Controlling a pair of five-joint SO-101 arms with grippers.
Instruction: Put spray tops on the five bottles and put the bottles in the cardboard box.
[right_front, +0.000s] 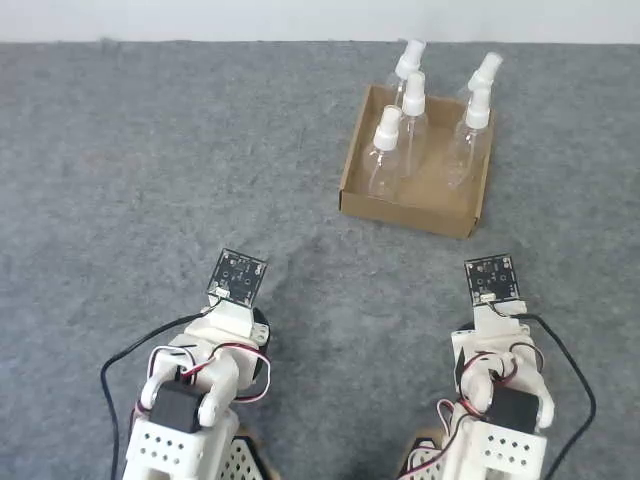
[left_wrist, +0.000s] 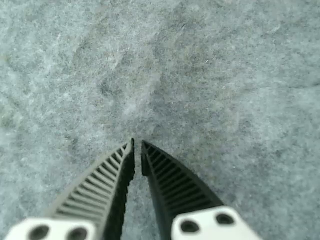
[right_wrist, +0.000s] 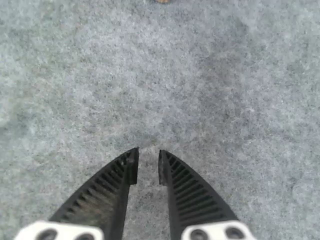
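- The grey felt table (right_front: 150, 150) runs under everything, and both wrist views look down on its bare nap.
- The left arm (right_front: 200, 390) and right arm (right_front: 500, 390) sit folded at the near edge, well apart from the box. Their bases are cut off by the frame.
- The cardboard box (right_front: 400, 212) lies open-topped at the far right of the table.
- Five clear bottles (right_front: 383, 165) stand upright inside it, long axes vertical. The two at the back are partly hidden by those in front, and the clear bodies are hard to trace against the cardboard.
- White spray tops (right_front: 387, 127) cap all five and point up. Which way the nozzles face is probably too small to read.
- The left gripper (left_wrist: 138, 145) is clenched on nothing, tips almost meeting.
- The right gripper (right_wrist: 148, 152) is likewise closed and empty, with a slim gap between its tips.
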